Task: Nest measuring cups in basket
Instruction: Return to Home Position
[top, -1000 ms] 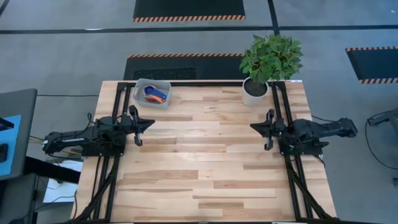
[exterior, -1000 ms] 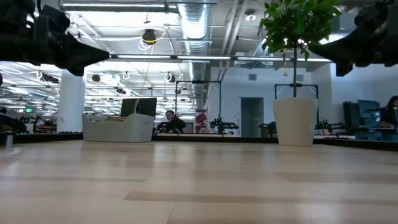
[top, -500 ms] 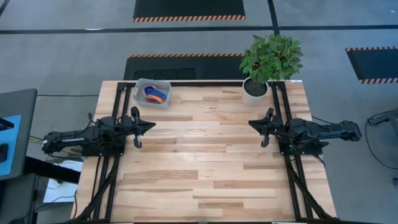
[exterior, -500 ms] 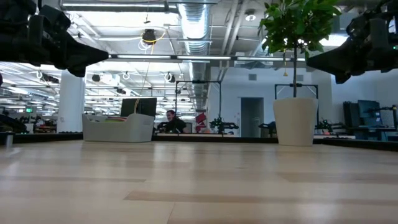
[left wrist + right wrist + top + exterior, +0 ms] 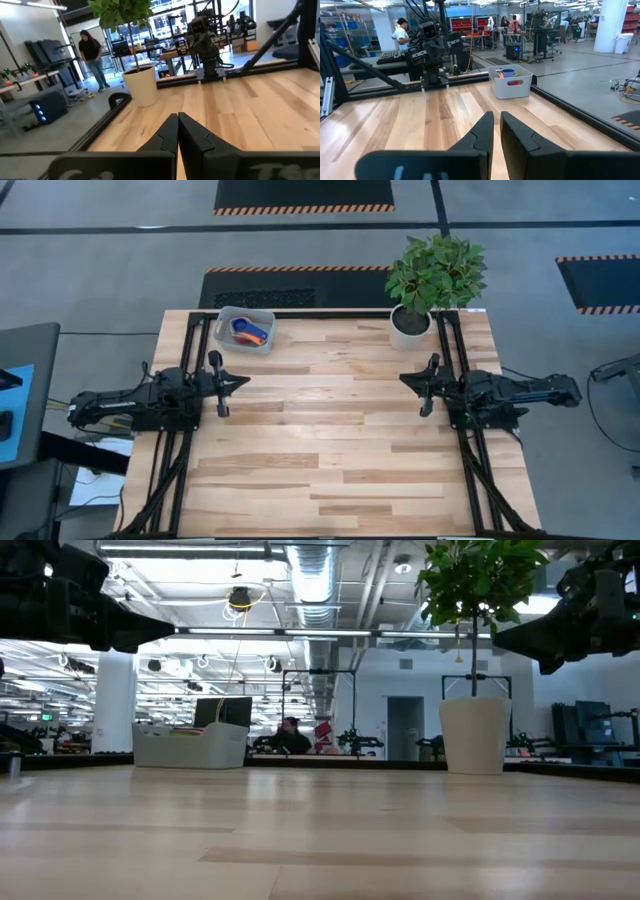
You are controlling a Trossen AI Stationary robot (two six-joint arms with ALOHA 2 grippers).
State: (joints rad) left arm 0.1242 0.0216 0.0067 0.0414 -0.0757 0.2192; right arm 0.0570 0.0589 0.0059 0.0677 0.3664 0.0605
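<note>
Parking phase, by my reading: both arms are pulled back to opposite table edges and nothing is in hand.

High view: basket [image 5: 223,319] sits at the far left corner of the table [image 5: 330,450]. Measuring cups [image 5: 246,330] lie inside it as one nested stack, dark blue uppermost, orange and red showing beside it. Left gripper [image 5: 240,381] and right gripper [image 5: 408,381] face each other, well apart. White plant pot [image 5: 409,326] is at the far right corner.

Low view: basket and pot rest on the far edge; both arms hang high, clear of the tabletop. The cups cannot be made out here.

Left wrist view: the left gripper's jaws are pressed together, empty. The pot is ahead, with a person [image 5: 92,52] beyond the table.

Right wrist view: the right gripper's jaws are drawn together to a thin slit, holding nothing. The cups show above the basket rim.

Next: judged to need only settling into rest pose, with no grasp called for; keep clear of basket and pot.
</note>
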